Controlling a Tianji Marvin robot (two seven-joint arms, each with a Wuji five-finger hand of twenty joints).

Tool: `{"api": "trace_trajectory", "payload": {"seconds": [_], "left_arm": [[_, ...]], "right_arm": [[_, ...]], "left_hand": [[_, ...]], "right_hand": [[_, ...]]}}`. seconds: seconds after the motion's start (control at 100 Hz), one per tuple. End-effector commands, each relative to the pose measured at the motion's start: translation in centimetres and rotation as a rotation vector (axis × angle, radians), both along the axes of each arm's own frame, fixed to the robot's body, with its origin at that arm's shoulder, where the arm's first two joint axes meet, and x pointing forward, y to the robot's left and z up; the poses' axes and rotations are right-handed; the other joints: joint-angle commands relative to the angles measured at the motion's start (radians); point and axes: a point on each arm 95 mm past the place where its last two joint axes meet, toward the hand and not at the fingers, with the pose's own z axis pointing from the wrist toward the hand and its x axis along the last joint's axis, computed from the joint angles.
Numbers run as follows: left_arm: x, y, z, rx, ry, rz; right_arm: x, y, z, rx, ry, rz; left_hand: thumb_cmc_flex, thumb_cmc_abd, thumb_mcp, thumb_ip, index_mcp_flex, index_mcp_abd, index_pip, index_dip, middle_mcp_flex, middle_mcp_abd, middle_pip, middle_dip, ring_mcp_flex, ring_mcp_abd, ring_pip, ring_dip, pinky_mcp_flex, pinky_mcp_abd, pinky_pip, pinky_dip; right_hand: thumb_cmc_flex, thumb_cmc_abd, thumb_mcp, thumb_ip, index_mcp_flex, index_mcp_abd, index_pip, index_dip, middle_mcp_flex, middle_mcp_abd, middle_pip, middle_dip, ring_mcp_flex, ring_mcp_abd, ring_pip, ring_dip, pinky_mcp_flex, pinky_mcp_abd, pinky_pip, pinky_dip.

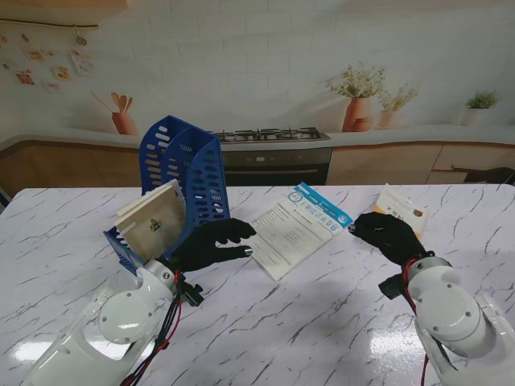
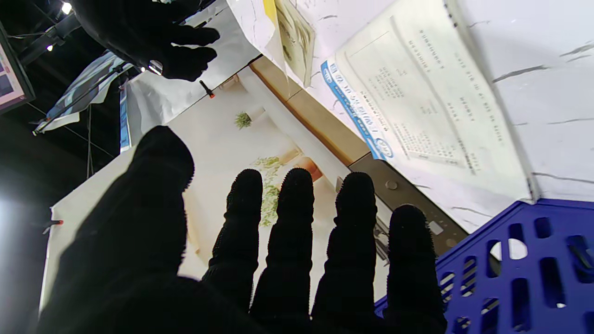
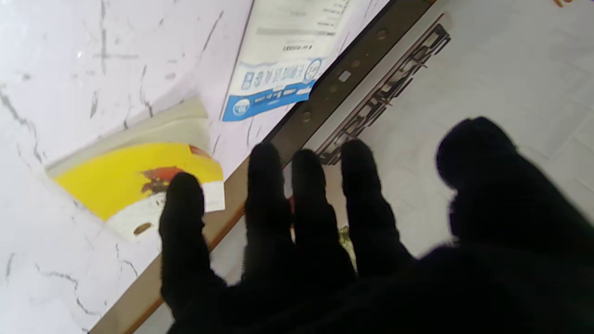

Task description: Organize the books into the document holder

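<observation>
Nearest me, the left hand (image 1: 211,243) hovers spread and empty just beside the blue document holder (image 1: 189,173), fingertips close to the white booklet's (image 1: 296,227) near edge. The right hand (image 1: 389,233), fingers apart and holding nothing, hangs beside the yellow book (image 1: 404,208). Three books in all: one book (image 1: 153,219) leans tilted inside the holder, two lie flat on the marble table (image 1: 306,322). Farther off, a kitchen scene fills the backdrop.

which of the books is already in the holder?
The tan-covered book, leaning tilted inside the blue document holder. The white booklet with the blue band and the yellow-covered book both lie flat on the table.
</observation>
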Motion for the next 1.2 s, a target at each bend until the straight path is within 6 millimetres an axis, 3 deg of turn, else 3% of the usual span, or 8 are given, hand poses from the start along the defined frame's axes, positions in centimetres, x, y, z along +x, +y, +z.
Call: {"api": "trace_trajectory", "payload": {"seconds": [0.0,0.21,0.41,0.42,0.52,0.64,0.93,1.19], "left_arm": [[-0.4,0.3,-1.1,-0.005,0.030,-0.007],[-0.5,0.6,-2.0,-0.010,0.060,-0.007],[-0.5,0.9,-2.9,-0.014,0.099,-0.004],[-0.5,0.9,-2.9,-0.014,0.101,-0.003],[-0.4,1.0,-3.1,-0.015,0.114,-0.005],[-0.4,1.0,-3.5,-0.019,0.128,-0.004],[-0.5,0.8,-3.8,-0.022,0.150,-0.003],[-0.6,0.7,-3.9,-0.020,0.167,-0.006]], "right_arm": [[0.9,0.0,0.9,-0.008,-0.008,-0.008],[3.9,-1.0,1.2,-0.121,0.044,-0.013],[7.3,-2.1,0.6,-0.203,0.095,0.004],[7.5,-2.2,0.6,-0.207,0.097,0.004],[9.0,-2.6,0.2,-0.262,0.096,0.000],[10.1,-3.1,-0.4,-0.309,0.131,0.014],[11.5,-4.7,-3.1,-0.368,0.229,0.007],[11.7,-5.7,-5.8,-0.391,0.351,0.016]], "left_hand": [[0.028,0.029,-0.010,0.027,0.012,0.013,0.006,-0.005,-0.016,-0.005,0.018,0.003,-0.004,0.010,0.022,0.008,-0.017,-0.005,0.029,-0.003],[0.025,0.031,-0.009,0.027,0.012,0.013,0.008,-0.006,-0.019,-0.004,0.018,0.002,-0.009,0.014,0.021,0.006,-0.025,-0.007,0.024,-0.005],[0.028,0.031,-0.008,0.027,0.013,0.014,0.010,-0.007,-0.023,-0.001,0.019,0.002,-0.014,0.017,0.022,0.006,-0.030,-0.009,0.023,-0.004],[0.029,0.031,-0.008,0.027,0.013,0.015,0.011,-0.007,-0.023,-0.001,0.019,0.002,-0.014,0.018,0.022,0.006,-0.031,-0.009,0.023,-0.004],[0.027,0.032,-0.009,0.027,0.014,0.014,0.012,-0.007,-0.024,-0.005,0.019,0.002,-0.016,0.019,0.023,0.007,-0.032,-0.008,0.024,-0.003],[0.028,0.033,-0.009,0.027,0.013,0.016,0.012,-0.007,-0.023,-0.002,0.020,0.002,-0.014,0.021,0.025,0.007,-0.032,-0.012,0.026,-0.001],[0.029,0.040,-0.008,0.028,0.020,0.017,0.020,-0.006,-0.016,0.000,0.026,0.004,-0.010,0.021,0.033,0.010,-0.035,-0.013,0.032,0.003],[0.031,0.045,-0.010,0.027,0.022,0.016,0.025,-0.006,-0.016,-0.002,0.027,0.004,-0.013,0.020,0.036,0.011,-0.041,-0.015,0.032,0.004]], "right_hand": [[0.009,0.007,0.014,0.035,0.008,0.002,-0.025,0.001,-0.036,-0.027,-0.029,-0.021,-0.036,-0.013,-0.051,-0.031,-0.029,-0.129,-0.036,-0.021],[0.029,0.044,-0.026,0.039,-0.032,0.034,-0.077,-0.033,-0.083,-0.050,-0.100,-0.088,-0.107,-0.059,-0.157,-0.117,-0.081,-0.201,-0.151,-0.125],[0.088,0.103,-0.040,0.041,-0.058,0.049,-0.107,-0.075,-0.138,-0.054,-0.117,-0.153,-0.174,-0.108,-0.192,-0.195,-0.121,-0.323,-0.185,-0.296],[0.088,0.106,-0.036,0.041,-0.061,0.051,-0.108,-0.081,-0.148,-0.056,-0.113,-0.172,-0.187,-0.113,-0.189,-0.220,-0.130,-0.338,-0.172,-0.346],[0.083,0.105,-0.003,0.038,-0.065,0.054,-0.114,-0.093,-0.169,-0.056,-0.102,-0.200,-0.217,-0.133,-0.182,-0.257,-0.149,-0.413,-0.167,-0.426],[0.082,0.125,0.006,0.037,-0.074,0.063,-0.124,-0.105,-0.196,-0.054,-0.099,-0.219,-0.252,-0.139,-0.163,-0.265,-0.165,-0.468,-0.166,-0.452],[0.070,0.130,0.013,0.036,-0.070,0.069,-0.126,-0.112,-0.206,-0.048,-0.090,-0.224,-0.258,-0.138,-0.169,-0.272,-0.177,-0.514,-0.173,-0.467],[0.058,0.138,0.022,0.037,-0.072,0.074,-0.130,-0.119,-0.212,-0.043,-0.092,-0.229,-0.262,-0.132,-0.177,-0.279,-0.189,-0.529,-0.171,-0.472]]}}
